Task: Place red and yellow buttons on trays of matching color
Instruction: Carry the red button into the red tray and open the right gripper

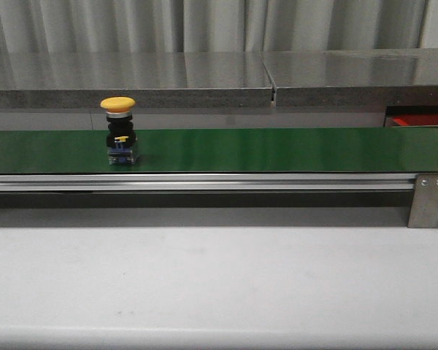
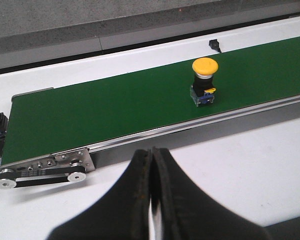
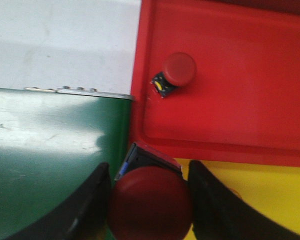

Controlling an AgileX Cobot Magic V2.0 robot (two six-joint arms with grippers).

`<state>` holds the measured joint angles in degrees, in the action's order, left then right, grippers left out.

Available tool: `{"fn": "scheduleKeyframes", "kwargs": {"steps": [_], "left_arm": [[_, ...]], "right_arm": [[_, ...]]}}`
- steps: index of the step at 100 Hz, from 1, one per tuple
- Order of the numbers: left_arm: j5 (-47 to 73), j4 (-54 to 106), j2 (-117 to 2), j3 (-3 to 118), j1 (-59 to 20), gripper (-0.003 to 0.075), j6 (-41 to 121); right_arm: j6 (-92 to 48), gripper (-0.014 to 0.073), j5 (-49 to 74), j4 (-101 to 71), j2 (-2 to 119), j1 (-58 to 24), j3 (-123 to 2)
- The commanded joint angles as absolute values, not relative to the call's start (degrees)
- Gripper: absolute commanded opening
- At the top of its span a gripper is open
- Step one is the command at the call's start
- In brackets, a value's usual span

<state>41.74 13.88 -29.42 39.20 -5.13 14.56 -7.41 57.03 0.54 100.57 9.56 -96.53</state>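
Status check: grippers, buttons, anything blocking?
Left gripper shut, empty, near the belt. Right gripper shut on red button by red tray; another red button in it. Yellow button upright on green belt, nothing blocking.

My shiny green belt runs in a brushed metal rail; the red tray looks like glossy plastic.

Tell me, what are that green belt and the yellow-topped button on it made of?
The green belt looks like smooth rubber or PVC; its slight sheen mirrors the ledge behind. The yellow button seems moulded plastic: matte cap, black body, clear-bluish base. The rail below looks like brushed aluminium. All judged by look only.
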Motion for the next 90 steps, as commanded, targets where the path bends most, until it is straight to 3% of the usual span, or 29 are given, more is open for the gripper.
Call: {"fn": "scheduleKeyframes", "kwargs": {"steps": [1, 90], "left_arm": [[38.0, 15.0, -29.5, 40.7, -5.7, -0.0020, 13.9], [38.0, 15.0, -29.5, 40.7, -5.7, -0.0020, 13.9]], "right_arm": [[-7.3, 0.0099, 53.7, -0.9, 99.7, 11.4, -98.2], [-7.3, 0.0099, 37.5, -3.2, 114.9, 13.4, -98.2]]}}
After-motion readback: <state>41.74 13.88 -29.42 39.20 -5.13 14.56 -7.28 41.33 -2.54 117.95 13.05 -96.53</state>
